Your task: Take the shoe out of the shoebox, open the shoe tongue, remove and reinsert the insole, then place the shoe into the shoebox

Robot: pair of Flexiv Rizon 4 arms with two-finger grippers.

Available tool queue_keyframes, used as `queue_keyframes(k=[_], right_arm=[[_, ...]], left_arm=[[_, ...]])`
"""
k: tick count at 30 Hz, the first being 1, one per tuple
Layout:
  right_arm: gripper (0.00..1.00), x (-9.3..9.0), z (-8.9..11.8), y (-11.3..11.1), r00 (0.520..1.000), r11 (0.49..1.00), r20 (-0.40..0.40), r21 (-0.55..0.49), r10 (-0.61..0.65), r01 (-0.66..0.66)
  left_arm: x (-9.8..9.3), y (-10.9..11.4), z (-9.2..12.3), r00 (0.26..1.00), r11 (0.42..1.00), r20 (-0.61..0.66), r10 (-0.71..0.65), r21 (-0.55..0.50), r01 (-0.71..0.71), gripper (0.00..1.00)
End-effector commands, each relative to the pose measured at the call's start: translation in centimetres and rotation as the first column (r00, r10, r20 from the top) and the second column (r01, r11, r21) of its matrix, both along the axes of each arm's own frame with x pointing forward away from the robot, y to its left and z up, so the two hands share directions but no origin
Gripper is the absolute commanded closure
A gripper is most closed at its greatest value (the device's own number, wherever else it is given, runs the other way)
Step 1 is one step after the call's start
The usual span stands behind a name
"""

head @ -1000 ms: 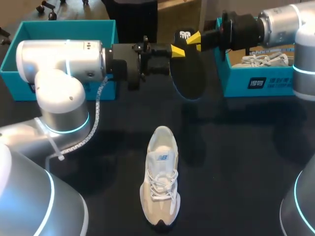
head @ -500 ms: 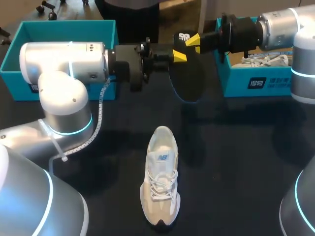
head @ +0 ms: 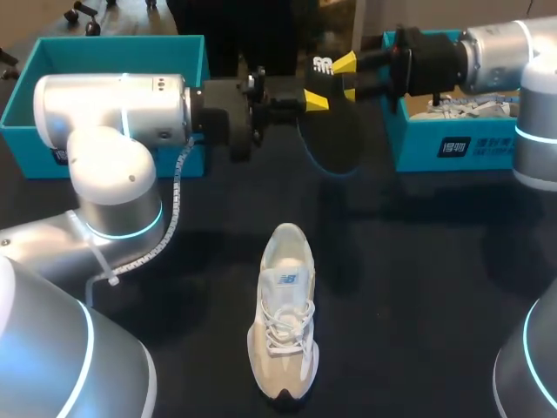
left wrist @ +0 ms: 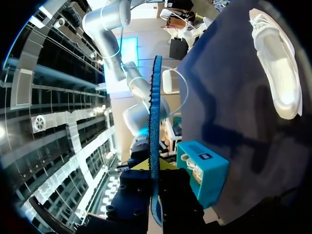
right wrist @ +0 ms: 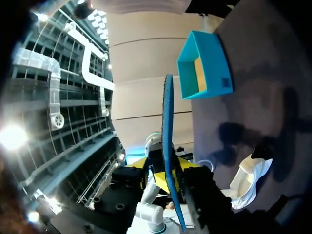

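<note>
While the insole (head: 335, 131) hangs in the air beyond the heel of the sneaker (head: 283, 318), the left arm has hold of it and the right is letting go. Left gripper (head: 317, 98): fingers pinched narrow on the insole, one on each face, per the left wrist view. Right gripper (head: 347, 77): fingers opening at the logo end, coming from the opposite side.

Sneaker lies sole-down on the bench (head: 418, 261), laced, nothing touching it. One teal shoebox (head: 104, 52) sits beyond the sneaker on the left-arm side. A second shoebox (head: 452, 144), holding another shoe (head: 470, 106), sits beyond it on the right-arm side.

Judgement: insole is out, and you're at the re-grip before reinsertion. Next, have the right gripper finish letting go, then steer the insole toe-first into the sneaker's opening. The tongue (head: 283, 283) looks barely lifted, so expect a snag there.
</note>
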State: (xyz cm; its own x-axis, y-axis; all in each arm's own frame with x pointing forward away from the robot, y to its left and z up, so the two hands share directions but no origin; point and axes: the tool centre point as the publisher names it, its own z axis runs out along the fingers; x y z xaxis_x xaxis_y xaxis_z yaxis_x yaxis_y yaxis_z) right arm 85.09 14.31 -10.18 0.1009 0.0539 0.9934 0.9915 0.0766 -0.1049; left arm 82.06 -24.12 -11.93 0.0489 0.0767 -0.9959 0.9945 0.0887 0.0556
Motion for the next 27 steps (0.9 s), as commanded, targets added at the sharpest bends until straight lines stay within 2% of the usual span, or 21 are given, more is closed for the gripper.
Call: queue_keyframes(k=[1,5,9,11,13,27], right_arm=[[0.00,-0.9,-0.1,-0.6,1.000,1.000,0.007,0.011,-0.019,0.018],[0.00,-1.2,-0.2,-1.3,1.000,1.000,0.015,0.020,-0.022,0.022],[0.00,-1.5,-0.3,-2.0,1.000,1.000,0.018,0.014,-0.025,0.025],[0.00,-1.5,-0.3,-2.0,1.000,1.000,0.018,0.014,-0.025,0.025],[0.00,-1.5,-0.3,-2.0,1.000,1.000,0.018,0.014,-0.025,0.025],[0.00,-1.5,-0.3,-2.0,1.000,1.000,0.018,0.014,-0.025,0.025]], left_arm=[[-0.5,1.8,0.2,1.000,1.000,-0.025,0.017,0.013,-0.017,1.00],[-0.6,3.2,0.5,0.994,1.000,-0.106,0.022,0.011,-0.021,1.00],[-1.0,4.2,0.9,0.967,1.000,-0.255,-0.003,0.001,0.003,1.00],[-1.1,4.7,1.2,0.905,0.998,-0.422,-0.051,-0.052,0.032,1.00],[-0.9,5.2,1.3,0.791,0.993,-0.603,-0.109,-0.109,0.053,1.00],[-1.2,5.5,1.5,0.777,0.991,-0.617,-0.126,-0.108,0.074,1.00]])
